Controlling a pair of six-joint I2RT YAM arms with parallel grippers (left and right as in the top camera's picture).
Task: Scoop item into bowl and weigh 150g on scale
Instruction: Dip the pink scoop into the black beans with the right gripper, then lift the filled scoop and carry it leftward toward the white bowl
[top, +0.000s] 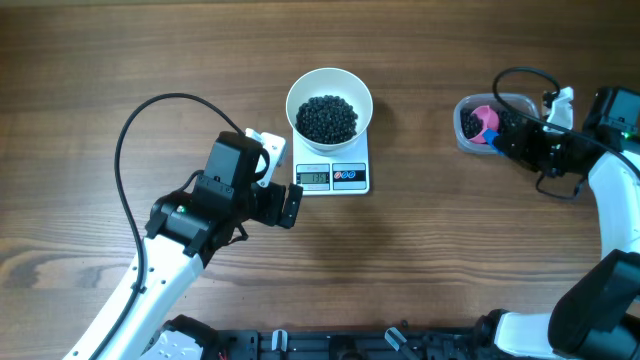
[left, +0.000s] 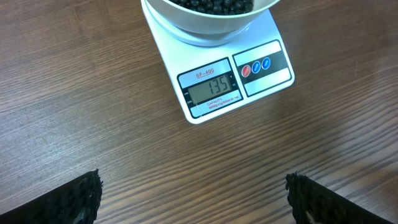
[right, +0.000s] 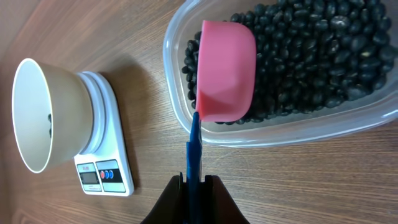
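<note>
Though scale (left: 221, 74) reads 135, black beans (top: 327, 118) in bowl (left: 205, 23) fall short. At three o'clock right tool (right: 194, 182) clamps scoop (right: 225, 71); left tool (left: 194, 199) apart.

The scale (left: 186, 62) display (left: 213, 85) reads 135 (SF-400 printed just above it).

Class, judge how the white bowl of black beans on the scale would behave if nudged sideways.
The bowl looks smooth and tapers to a narrow base on the scale, so it would probably slide or tip. Its loose beans would likely shift and spill.
</note>
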